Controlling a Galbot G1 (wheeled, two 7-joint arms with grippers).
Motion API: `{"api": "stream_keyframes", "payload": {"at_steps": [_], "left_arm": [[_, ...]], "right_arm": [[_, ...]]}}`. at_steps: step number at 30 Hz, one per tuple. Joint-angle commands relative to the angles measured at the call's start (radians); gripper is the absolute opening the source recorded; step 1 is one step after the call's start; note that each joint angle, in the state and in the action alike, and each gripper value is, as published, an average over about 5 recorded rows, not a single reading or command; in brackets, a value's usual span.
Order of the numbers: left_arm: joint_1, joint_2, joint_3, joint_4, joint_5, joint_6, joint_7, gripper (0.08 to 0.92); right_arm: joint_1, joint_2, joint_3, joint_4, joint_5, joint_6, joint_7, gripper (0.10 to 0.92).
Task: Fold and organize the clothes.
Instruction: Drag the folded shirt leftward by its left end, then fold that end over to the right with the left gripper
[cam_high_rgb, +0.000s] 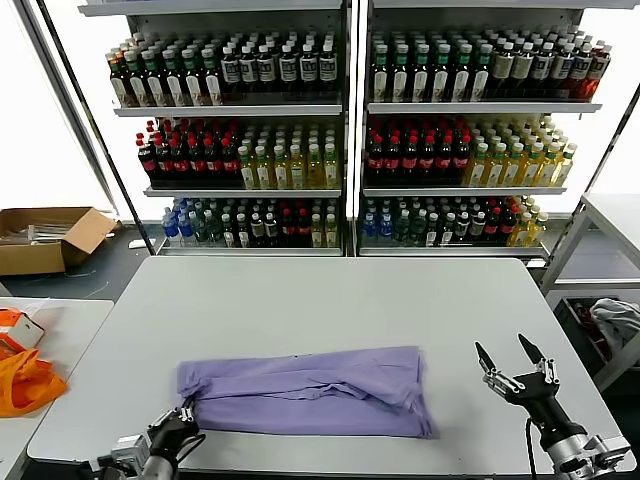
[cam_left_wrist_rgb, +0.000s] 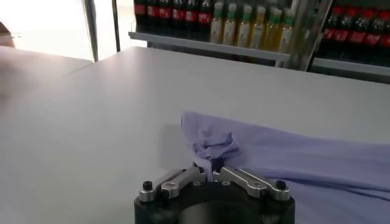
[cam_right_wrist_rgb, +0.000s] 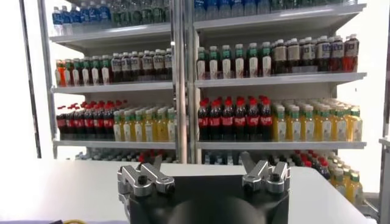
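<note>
The lavender T-shirt (cam_high_rgb: 305, 392) lies in the lower middle of the head view, on the near half of the grey tabletop (cam_high_rgb: 330, 295), already doubled into a long flat band. Its long axis runs across the frame from left to right, roughly parallel to the near edge of the tabletop, with the bunched end pointing toward the lower left and the squarer end toward the lower right. I judge I am mid-fold: my left pincer (cam_high_rgb: 178, 432) sits at the lower left, clamped on the crumpled corner of that end, and the left wrist view shows cloth pinched between its fingertips (cam_left_wrist_rgb: 201, 172). My right pincer (cam_high_rgb: 516, 368) hovers at the lower right, spread wide and holding nothing, just apart from the shirt's other end. The next move, as I read it, calls for pulling the gripped end over toward the left, dragging the cloth across the tabletop.
</note>
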Motion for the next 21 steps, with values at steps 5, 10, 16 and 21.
{"api": "stream_keyframes", "payload": {"at_steps": [5, 10, 16, 21], "left_arm": [[0.015, 0.425, -0.527, 0.151, -0.157, -0.031, 0.223, 0.108], [-0.032, 0.465, -0.48, 0.073, -0.207, 0.006, 0.219, 0.108], [-0.13, 0.391, -0.281, -0.117, -0.347, 0.081, 0.156, 0.108], [-0.137, 0.332, -0.072, -0.213, -0.36, 0.073, 0.143, 0.108]], "right_arm": [[0.01, -0.002, -0.004, 0.003, 0.011, 0.002, 0.001, 0.823], [0.008, 0.0, 0.001, 0.011, 0.011, 0.001, 0.002, 0.823], [-0.001, 0.01, 0.005, 0.017, 0.007, -0.001, 0.001, 0.823], [-0.002, 0.023, 0.006, 0.016, -0.001, -0.002, -0.002, 0.823]]}}
